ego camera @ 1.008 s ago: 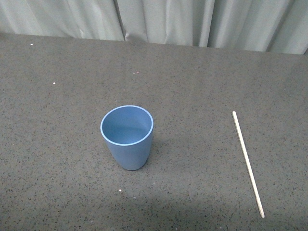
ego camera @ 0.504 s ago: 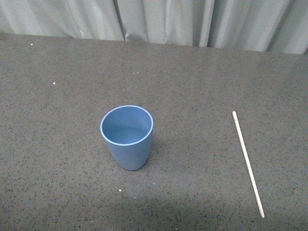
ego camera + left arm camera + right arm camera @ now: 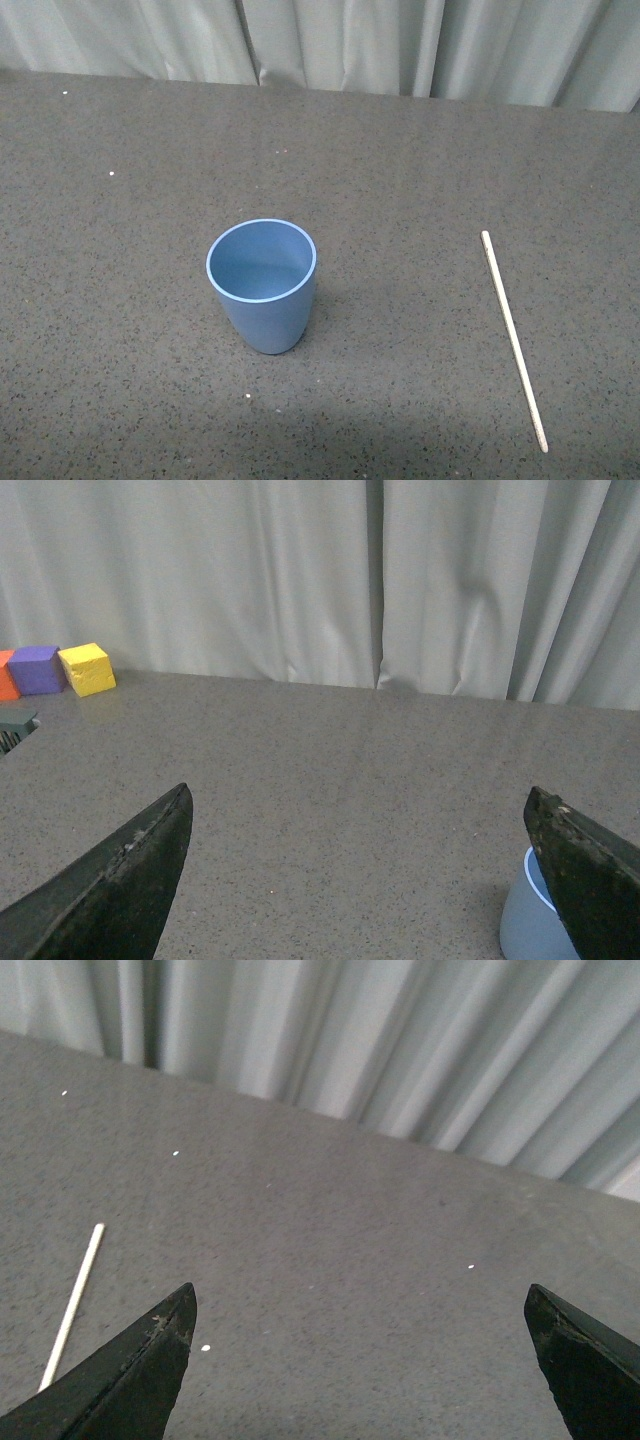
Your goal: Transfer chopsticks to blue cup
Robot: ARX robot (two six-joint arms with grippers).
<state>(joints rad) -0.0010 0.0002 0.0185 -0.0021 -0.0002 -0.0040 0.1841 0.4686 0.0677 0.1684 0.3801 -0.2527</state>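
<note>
Hardly anything has moved since a second ago, the blue cup (image 3: pixel 262 290) and the chopsticks (image 3: pixel 514 340) sit maybe a hair off from where they showed in the front view before, and that's about it. Each wrist view only catches the dark tips of that arm's jaws poking in from the bottom corners, the rest is cut off by the frame. In the left wrist view the cup (image 3: pixel 525 920) is mostly hidden behind one tip and clipped by the edge, so you just get a sliver of rim and wall. In the right wrist view the stick (image 3: pixel 72 1305) has its near end tucked behind a tip. Left jaws are spread wide apart with nothing between them but bare tabletop (image 3: pixel 120 250), touching nothing. Right jaws are the same, wide apart and holding nothing. The stick lies flat on the tabletop over on the robot's right, well apart from the cup, running from near the front edge away toward the back at a slight slant. The cup stands upright around the middle, mouth up, and all you can see in it is its own blue inside. Farther back on the left there's a yellow block (image 3: pixel 87 669) just beside a purple block (image 3: pixel 35 669), with an orange block (image 3: pixel 5 675) cut off by the frame, plus some dark thing (image 3: pixel 12 725) at the edge I can't make out. Behind it all hangs a pale curtain (image 3: pixel 340 45).
</note>
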